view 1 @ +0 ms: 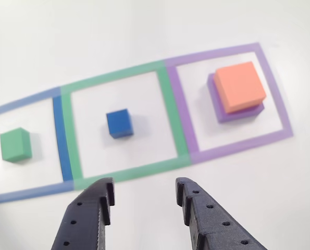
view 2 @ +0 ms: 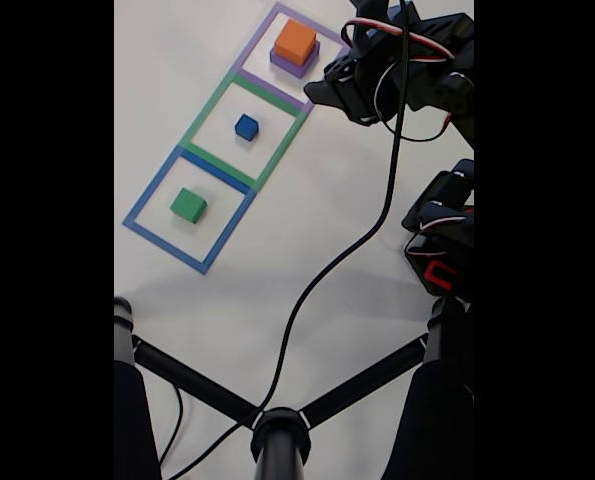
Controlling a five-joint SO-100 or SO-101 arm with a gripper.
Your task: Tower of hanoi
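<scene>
Light is bright, even and diffuse over the white table (view 1: 144, 31), with no glare; beyond the open gripper (view 1: 144, 195) the green cube (view 1: 15, 144) and dark blue cube (view 1: 119, 123) throw only faint, soft shadows to their right in the other view. That view is slightly soft, the taped outlines smearing toward the edges, and the black fingers (view 1: 87, 219) stay fairly sharp. The fixed view sits between black side bars, evenly lit, with a broad pale shadow across the table's lower half.

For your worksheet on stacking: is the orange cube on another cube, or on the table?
Stacked. The orange cube sits on the purple cube, whose edges show beneath it inside the purple square.
</scene>
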